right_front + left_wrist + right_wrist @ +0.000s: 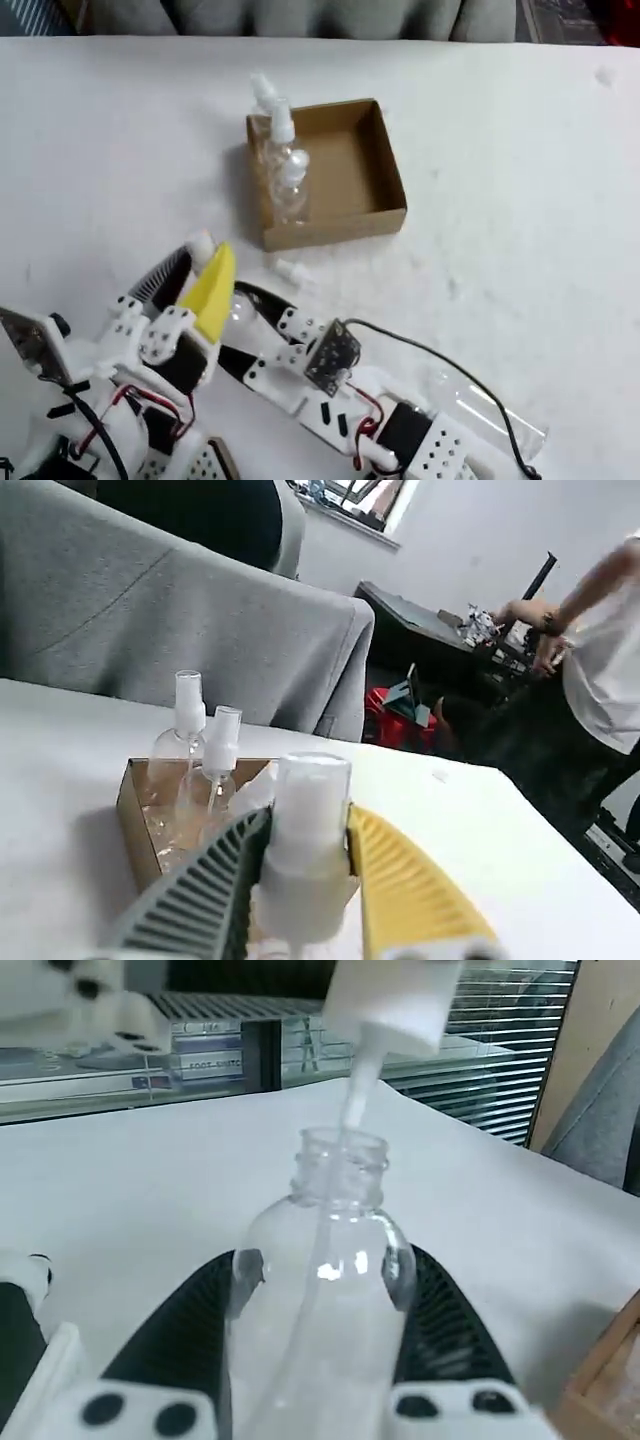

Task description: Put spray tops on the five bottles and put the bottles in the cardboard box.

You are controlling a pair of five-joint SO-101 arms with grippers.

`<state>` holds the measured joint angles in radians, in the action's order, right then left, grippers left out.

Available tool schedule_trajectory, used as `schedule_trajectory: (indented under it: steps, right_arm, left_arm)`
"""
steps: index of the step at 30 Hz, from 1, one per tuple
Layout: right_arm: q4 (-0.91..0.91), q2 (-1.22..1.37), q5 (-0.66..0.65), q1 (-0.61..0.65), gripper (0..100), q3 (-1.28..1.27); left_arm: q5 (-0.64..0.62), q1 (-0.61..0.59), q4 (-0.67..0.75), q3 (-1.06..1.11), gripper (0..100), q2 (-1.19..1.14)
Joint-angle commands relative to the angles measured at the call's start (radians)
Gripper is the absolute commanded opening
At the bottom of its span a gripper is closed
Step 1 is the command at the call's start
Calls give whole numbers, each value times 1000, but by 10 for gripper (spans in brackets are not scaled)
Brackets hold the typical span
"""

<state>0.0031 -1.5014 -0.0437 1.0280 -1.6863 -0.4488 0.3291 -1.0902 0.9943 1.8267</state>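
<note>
Two grips: our right gripper [330, 1260] clamps the bottle [318, 1305] steady so our left gripper [307, 825], pinching a top [303, 865], can seat it.

no legible txt, blurred sign [205, 1063] in bkgd, prob. unreadable

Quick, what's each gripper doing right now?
Left gripper: shut on a spray top.
Right gripper: shut on a bottle.
</note>
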Motion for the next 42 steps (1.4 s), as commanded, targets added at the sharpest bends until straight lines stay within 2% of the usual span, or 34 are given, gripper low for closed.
schedule_trajectory:
  steps: [1, 5, 8, 17, 21, 24, 29, 33, 39, 40, 42]
  right_arm:
    - [4, -7, 3, 8, 15, -9]
    - [4, -7, 3, 7, 15, -9]
    - [4, -8, 3, -8, 15, -9]
    - [1, -15, 6, -111, 15, -9]
    - [-4, -15, 9, -216, 15, 9]
    - [4, -15, 17, -328, 15, 63]
    - [81, -5, 118, -460, 15, 178]
    - [197, -5, 123, -461, 15, 284]
    - [272, -4, 123, -458, 15, 402]
    - [282, -4, 123, -458, 15, 420]
    - [291, -4, 123, -453, 15, 459]
  left_arm:
    - [9, 24, -3, -5, 77, 7]
    - [9, 24, -58, -11, 255, 7]
    - [9, 24, -81, -12, 327, 7]
    - [9, 22, -87, -100, 331, 7]
    - [17, 22, -121, -184, 331, 5]
    - [81, 22, -181, -218, 331, 5]
    - [126, 22, -250, -232, 331, 5]
    - [130, 22, -249, -222, 291, 5]
    - [132, 31, -241, -222, 31, 5]
    - [132, 31, -241, -222, 11, 5]
    - [132, 36, -239, -221, 46, 5]
